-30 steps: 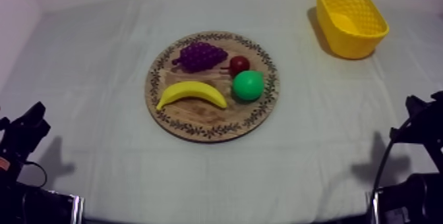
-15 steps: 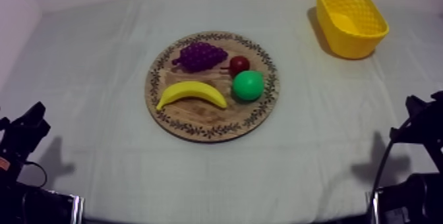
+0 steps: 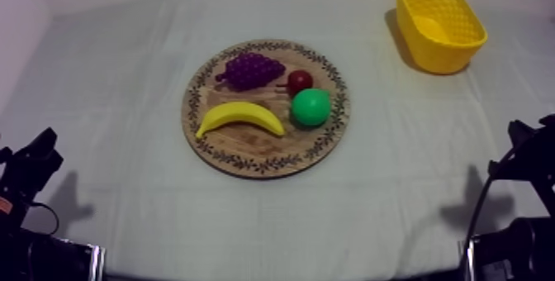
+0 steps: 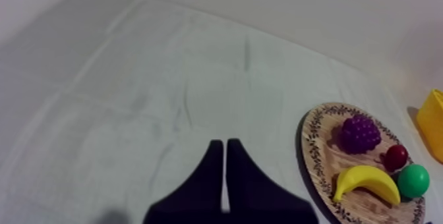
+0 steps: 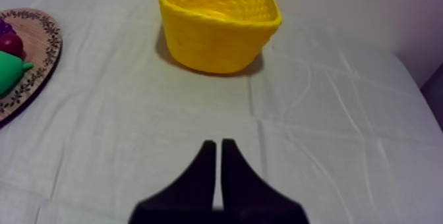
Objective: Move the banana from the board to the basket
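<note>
Top view over the table showed the banana (image 3: 240, 117) lying on the round wooden board (image 3: 248, 145), on the side nearer the arms. The bunch of grapes (image 3: 249, 69) sat behind it, the small red fruit (image 3: 300, 80) just beside the grapes, and the green pear (image 3: 310, 107) close to the banana's right tip. The yellow basket (image 3: 429, 53) stood well apart from the board at the far right of the grey-white cloth (image 3: 124, 94). The left gripper (image 4: 225, 145) hung over bare cloth to the left of the board, its black fingers pressed together in a narrow wedge. The right gripper (image 5: 215, 145), fingers likewise pressed together and gripping nothing, pointed toward the basket across bare cloth.
</note>
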Controlling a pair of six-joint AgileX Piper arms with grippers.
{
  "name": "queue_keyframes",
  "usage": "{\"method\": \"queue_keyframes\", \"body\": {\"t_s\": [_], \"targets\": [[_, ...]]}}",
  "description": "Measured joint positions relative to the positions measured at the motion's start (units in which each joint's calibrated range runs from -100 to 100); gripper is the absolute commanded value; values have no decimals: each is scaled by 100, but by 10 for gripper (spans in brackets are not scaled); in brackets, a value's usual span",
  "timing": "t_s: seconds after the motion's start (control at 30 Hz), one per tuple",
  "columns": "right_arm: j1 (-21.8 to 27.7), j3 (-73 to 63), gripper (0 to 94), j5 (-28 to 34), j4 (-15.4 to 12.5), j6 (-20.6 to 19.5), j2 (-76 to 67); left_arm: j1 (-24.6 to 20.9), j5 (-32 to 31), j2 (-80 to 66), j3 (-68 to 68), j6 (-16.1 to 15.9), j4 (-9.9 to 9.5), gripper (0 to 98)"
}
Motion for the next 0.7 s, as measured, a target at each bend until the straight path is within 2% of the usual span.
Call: {"method": "queue_keyframes", "body": {"t_s": [0.37,0.57,0.7], "targets": [[-69,0,26,129,0,-346,0,0,0,0,0,0,0,1],[-66,-96,25,292,155,-401,72,0,0,0,0,0,0,1],[-169,-482,21,322,162,-305,402,0,0,0,0,0,0,1]]}}
